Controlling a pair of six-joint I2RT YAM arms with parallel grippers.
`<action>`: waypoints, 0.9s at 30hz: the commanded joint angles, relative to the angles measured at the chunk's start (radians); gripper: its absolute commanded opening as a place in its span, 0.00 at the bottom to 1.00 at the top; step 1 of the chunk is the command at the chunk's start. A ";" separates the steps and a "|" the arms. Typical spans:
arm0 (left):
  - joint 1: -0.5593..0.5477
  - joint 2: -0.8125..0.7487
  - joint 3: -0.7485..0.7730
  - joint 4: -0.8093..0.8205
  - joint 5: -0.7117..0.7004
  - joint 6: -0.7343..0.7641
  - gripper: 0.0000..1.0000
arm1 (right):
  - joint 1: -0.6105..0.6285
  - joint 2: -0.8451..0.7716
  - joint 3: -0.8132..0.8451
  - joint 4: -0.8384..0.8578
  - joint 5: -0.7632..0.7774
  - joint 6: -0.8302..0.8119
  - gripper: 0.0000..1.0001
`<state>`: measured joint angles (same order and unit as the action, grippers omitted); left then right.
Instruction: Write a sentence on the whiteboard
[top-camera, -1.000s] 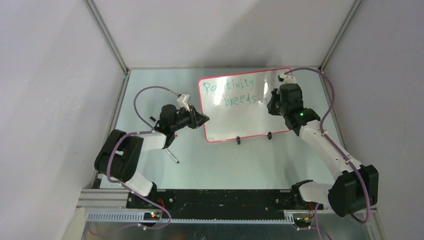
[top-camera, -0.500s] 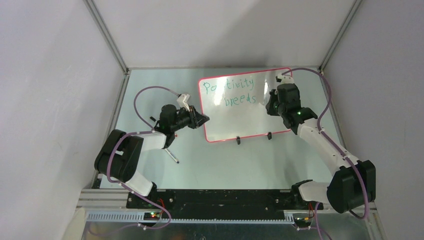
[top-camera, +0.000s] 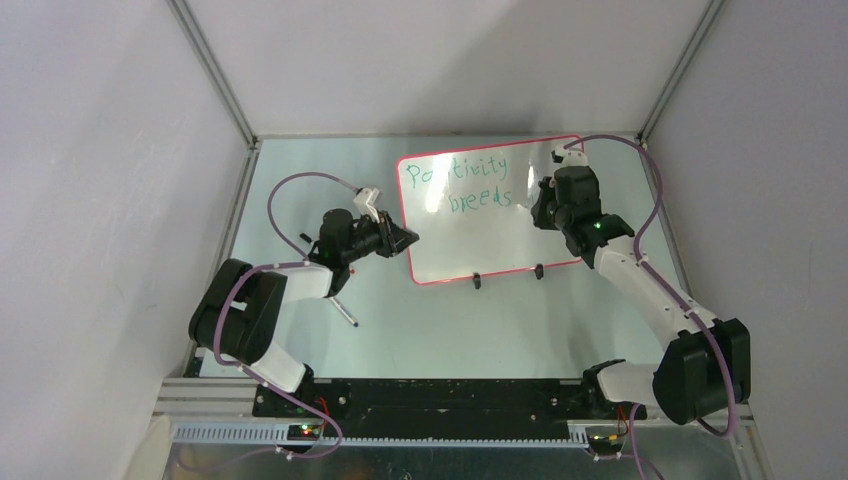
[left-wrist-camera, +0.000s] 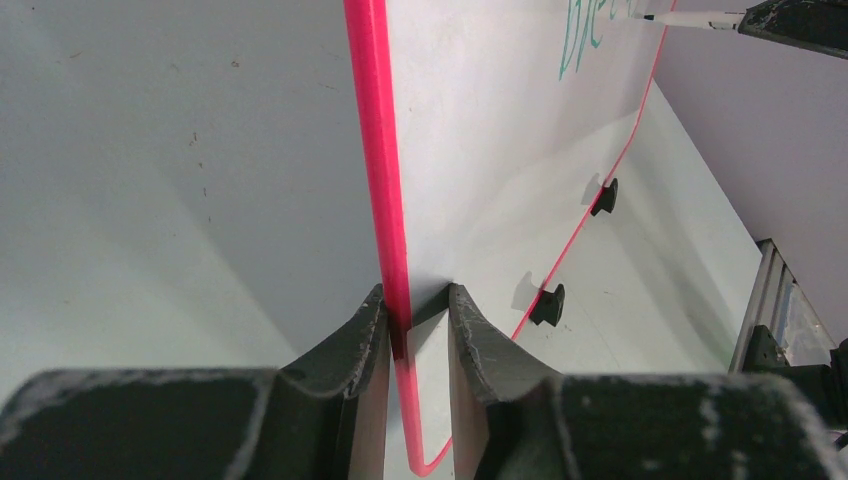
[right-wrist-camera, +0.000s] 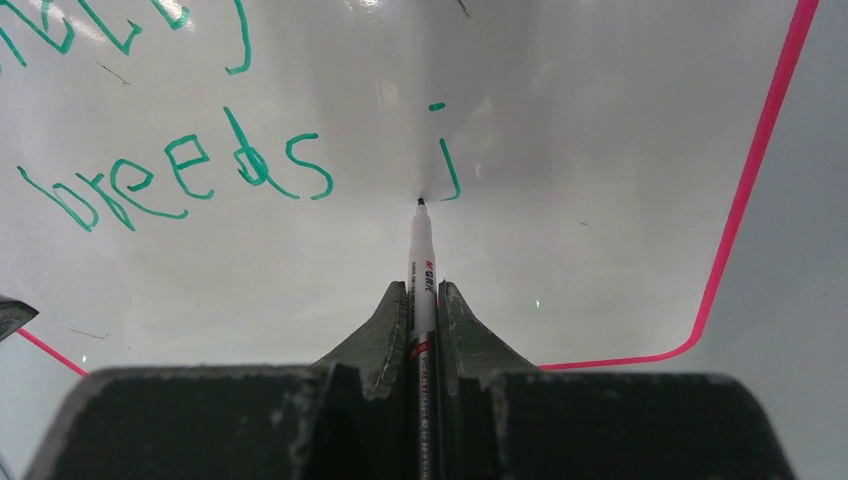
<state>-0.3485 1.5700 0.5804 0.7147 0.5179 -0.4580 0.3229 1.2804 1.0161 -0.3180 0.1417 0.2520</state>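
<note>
On the pale green table (top-camera: 300, 180), toward the back right, you have the whiteboard (top-camera: 470, 235) standing on two black feet (top-camera: 476, 281) at its near long edge. Its long axis runs left to right and its written face is turned toward the arm bases. The far right corner sits close to the enclosure's right wall, while open table lies to its left and in front.

Left gripper (left-wrist-camera: 415, 300): clamped on the board's pink left rim, low down, one finger on each face.

Right gripper (right-wrist-camera: 422, 295): closed on a white marker (right-wrist-camera: 421, 260). The marker's long axis lies along the fingers, tip pointing into the board and meeting its own reflection.

Sentence (top-camera: 470, 180): green, "Positivity" above "breeds". A dotted "j" (right-wrist-camera: 450, 175) is just right of the tip, with bare white from there to the right rim.
</note>
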 joint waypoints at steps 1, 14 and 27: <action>-0.015 -0.028 0.021 0.006 -0.031 0.065 0.23 | -0.008 0.010 0.025 0.025 0.021 -0.002 0.00; -0.014 -0.027 0.022 0.006 -0.030 0.065 0.23 | -0.031 0.001 0.025 0.005 0.048 0.002 0.00; -0.015 -0.028 0.021 0.006 -0.031 0.065 0.23 | -0.036 -0.049 0.025 0.007 0.031 0.002 0.00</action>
<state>-0.3496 1.5700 0.5804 0.7147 0.5182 -0.4580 0.2951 1.2774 1.0161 -0.3279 0.1516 0.2539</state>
